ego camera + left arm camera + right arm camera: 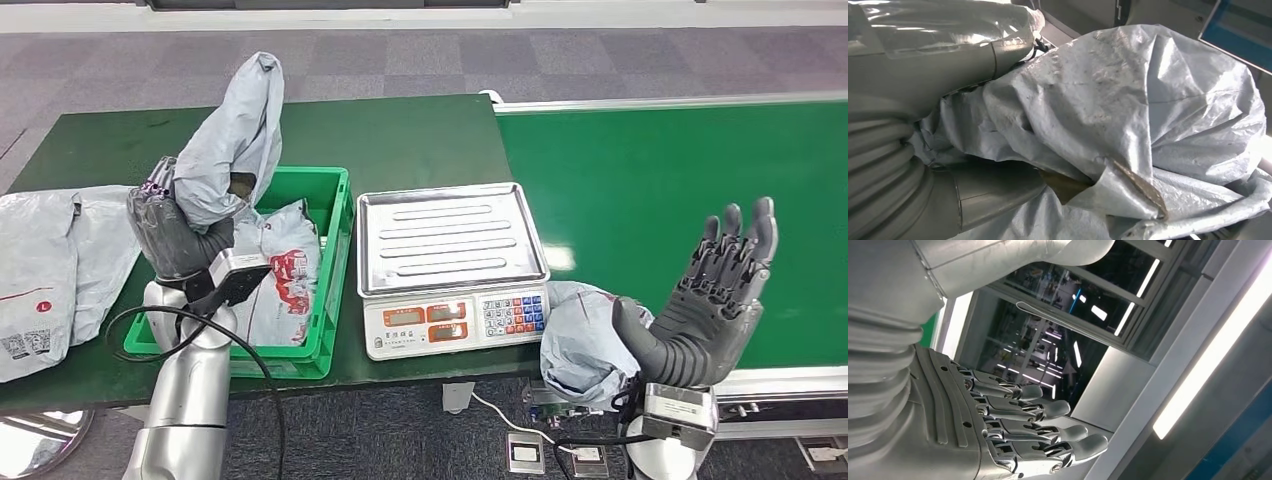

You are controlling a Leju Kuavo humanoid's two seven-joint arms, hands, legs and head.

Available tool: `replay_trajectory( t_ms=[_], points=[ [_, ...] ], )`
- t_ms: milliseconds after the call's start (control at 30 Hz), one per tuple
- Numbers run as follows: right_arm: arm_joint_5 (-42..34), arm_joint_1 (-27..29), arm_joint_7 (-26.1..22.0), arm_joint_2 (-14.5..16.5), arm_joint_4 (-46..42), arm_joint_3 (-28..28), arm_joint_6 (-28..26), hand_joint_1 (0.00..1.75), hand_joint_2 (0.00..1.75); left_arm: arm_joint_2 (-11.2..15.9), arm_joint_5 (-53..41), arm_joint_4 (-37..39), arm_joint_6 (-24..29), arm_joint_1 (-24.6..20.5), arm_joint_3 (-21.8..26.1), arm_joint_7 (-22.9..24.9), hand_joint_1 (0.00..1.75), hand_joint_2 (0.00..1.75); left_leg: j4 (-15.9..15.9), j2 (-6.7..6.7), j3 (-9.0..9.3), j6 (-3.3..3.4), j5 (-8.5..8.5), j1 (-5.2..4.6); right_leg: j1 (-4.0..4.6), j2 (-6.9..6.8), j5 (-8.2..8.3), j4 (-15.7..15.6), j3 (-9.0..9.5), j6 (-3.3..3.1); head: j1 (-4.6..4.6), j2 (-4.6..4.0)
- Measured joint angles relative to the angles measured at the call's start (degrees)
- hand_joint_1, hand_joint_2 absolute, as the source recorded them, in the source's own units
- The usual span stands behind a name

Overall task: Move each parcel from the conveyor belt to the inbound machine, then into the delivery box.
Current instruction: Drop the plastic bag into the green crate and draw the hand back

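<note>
Held parcel: a grey poly-mailer parcel [232, 140], crumpled and standing tall, is raised above the near-left corner of the green crate [335, 262]. It is not yet released into it.
Left hand: the left hand [178, 232] is clenched around the lower part of this parcel. In the left wrist view the grey film [1128, 120] bulges between thumb and fingers, so the hold looks firm.
Delivery box: I take the green crate for the delivery box. One white-and-red printed parcel [285, 275] already lies inside it.
Inbound machine: a weighing scale [452, 265] with a steel tray and keypad stands just beside the crate. Its tray carries nothing.
Waiting parcel: a second grey parcel [580, 345] sits at the front edge of the tabletop, near the right-hand corner of the scale and just beside the right hand. Whether it touches the thumb is hard to judge from the head view.
Right hand: the right hand [715, 300] is raised, palm up, fingers [1048, 432] spread and released, holding nothing.
Conveyor belt: the green belt [680, 180] to the right shows a bare surface.
Other parcels: flat grey mailers [55, 265] lie on the tabletop [400, 140] left of the crate; their role is unclear.
Progress: one parcel appears delivered and one is at the final drop.
Remaining: lowering and releasing the held parcel, then weighing and boxing the waiting one.
</note>
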Motion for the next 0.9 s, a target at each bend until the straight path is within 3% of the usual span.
replay_trajectory(
  t_ms=[300, 367, 433, 500, 667, 900],
  points=[
    [0.03, 0.11, -0.01, -0.05, -0.03, 0.0, -0.03, 0.0, 1.75, 0.28, -0.51, -0.59, -0.57, 0.49, 1.54, 0.95, 1.75, 1.75, 0.0, 0.0, 0.0, 0.02, -0.02, -0.03, -0.01, -0.01, 0.0, -0.02, -0.02, 0.01, -0.02, 0.0],
    [0.13, 0.61, -0.18, -0.16, -0.23, -0.01, -0.14, 0.0, 1.75, 1.32, -1.83, 2.32, -4.66, -0.42, 1.69, 6.7, 1.75, 1.75, 0.0, -0.09, 0.04, 0.02, -0.02, -0.03, -0.01, -0.1, -0.06, -0.02, 0.05, 0.03, 0.0, 0.0],
    [0.19, 1.32, -0.68, -0.37, -0.51, -0.02, -0.07, 0.0, 1.75, 3.41, -2.15, 8.24, -10.49, -1.64, 1.84, 16.09, 1.75, 1.75, -0.01, -0.1, 0.1, -0.01, -0.03, -0.02, -0.01, -0.14, -0.1, 0.0, 0.09, -0.01, 0.01, 0.0],
    [0.01, 1.89, -1.15, -0.54, -0.62, -0.03, 0.35, 0.0, 1.75, 5.69, -2.19, 13.81, -12.61, -2.06, 1.99, 22.36, 1.75, 1.75, -0.01, 0.2, 0.13, -0.07, -0.05, 0.0, 0.01, 0.11, -0.03, 0.03, -0.01, -0.13, 0.01, 0.0],
    [-0.74, 2.72, -1.5, -1.48, -0.62, -0.07, 1.07, 0.0, 1.75, 9.84, -5.4, 21.57, -13.69, -2.31, 2.03, 28.34, 1.75, 1.75, -0.01, 0.4, 0.12, -0.1, -0.06, 0.02, 0.03, 0.29, 0.01, 0.05, -0.06, -0.2, 0.01, 0.0],
    [-1.17, 2.58, -1.52, -2.02, -0.55, -0.07, 1.13, 0.0, 1.75, 11.61, -6.45, 24.69, -15.34, -2.67, 2.01, 30.09, 1.75, 1.75, -0.02, 0.37, 0.2, -0.11, -0.14, 0.0, 0.01, 0.2, -0.07, 0.03, 0.03, -0.16, 0.01, 0.0]
  ],
)
